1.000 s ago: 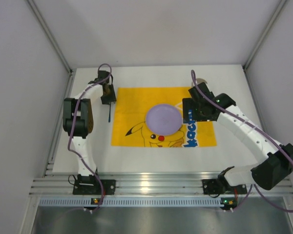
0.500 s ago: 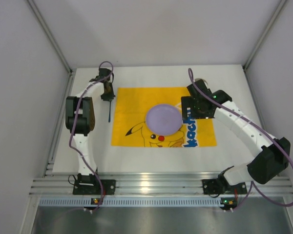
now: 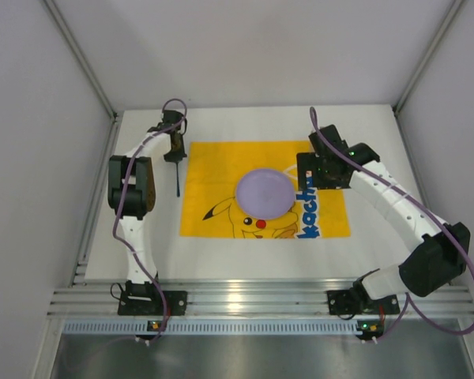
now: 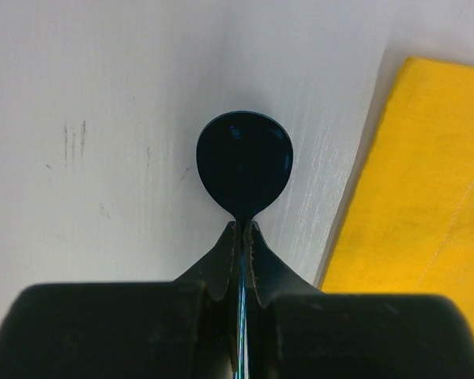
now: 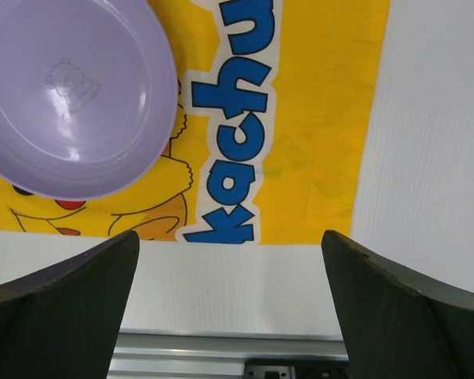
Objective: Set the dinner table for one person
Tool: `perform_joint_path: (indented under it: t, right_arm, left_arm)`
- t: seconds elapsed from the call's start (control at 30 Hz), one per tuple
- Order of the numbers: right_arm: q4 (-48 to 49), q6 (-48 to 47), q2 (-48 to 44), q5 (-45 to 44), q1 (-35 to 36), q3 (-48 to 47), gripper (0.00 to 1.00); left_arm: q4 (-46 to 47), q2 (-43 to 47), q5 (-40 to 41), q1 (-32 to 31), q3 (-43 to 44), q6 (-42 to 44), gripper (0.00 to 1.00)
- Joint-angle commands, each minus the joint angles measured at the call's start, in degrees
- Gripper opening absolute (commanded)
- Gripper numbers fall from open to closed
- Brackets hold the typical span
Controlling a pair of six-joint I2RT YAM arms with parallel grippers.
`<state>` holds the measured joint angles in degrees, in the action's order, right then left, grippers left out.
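A dark blue spoon [image 4: 243,172] lies on the white dinner table [image 3: 245,253], just left of the yellow Pikachu cloth [image 3: 209,170]. My left gripper [image 4: 243,230] is shut on the spoon's neck, with the bowl sticking out ahead of the fingertips. From above, the left gripper [image 3: 174,150] is at the cloth's far left corner, and the spoon's handle [image 3: 177,181] trails toward the near side. A purple plate [image 3: 265,193] rests in the middle of the cloth. My right gripper [image 3: 316,172] hovers open over the cloth's right part, beside the plate [image 5: 71,95], holding nothing.
A silver aluminium rail [image 3: 253,298] runs along the near edge, with both arm bases bolted to it. White walls close in the table on the left, right and far sides. The cloth's blue lettering [image 5: 233,181] lies under the right gripper.
The left gripper's jaws have closed onto the spoon. The right arm has shifted slightly toward the far right, still open.
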<state>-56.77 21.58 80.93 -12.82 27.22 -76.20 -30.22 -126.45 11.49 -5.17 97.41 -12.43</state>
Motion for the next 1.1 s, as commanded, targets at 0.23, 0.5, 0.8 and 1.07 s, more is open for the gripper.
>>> perform_joint_path:
  t: [0.23, 0.5, 0.8, 1.07]
  right_arm:
    - [6.8, -2.7, -2.1, 5.3, -0.5, -3.3, 1.0]
    - [15.4, 1.2, -1.4, 18.4, -0.4, -4.7, 1.0]
    - [33.7, 12.2, -4.4, 34.3, 0.2, 3.8, 1.0]
    - [47.2, 19.4, -9.3, 41.7, 0.6, 14.1, 1.0]
  left_arm:
    - [-14.7, 6.3, 3.3, -1.7, 4.5, -3.4, 0.0]
    - [-22.0, 13.9, 2.7, -8.8, 9.4, -9.0, 0.0]
    - [-24.9, 21.7, -4.7, -17.9, 10.0, -20.0, 0.0]
    - [-25.6, 23.7, -8.2, -25.1, 12.7, -26.2, 0.0]
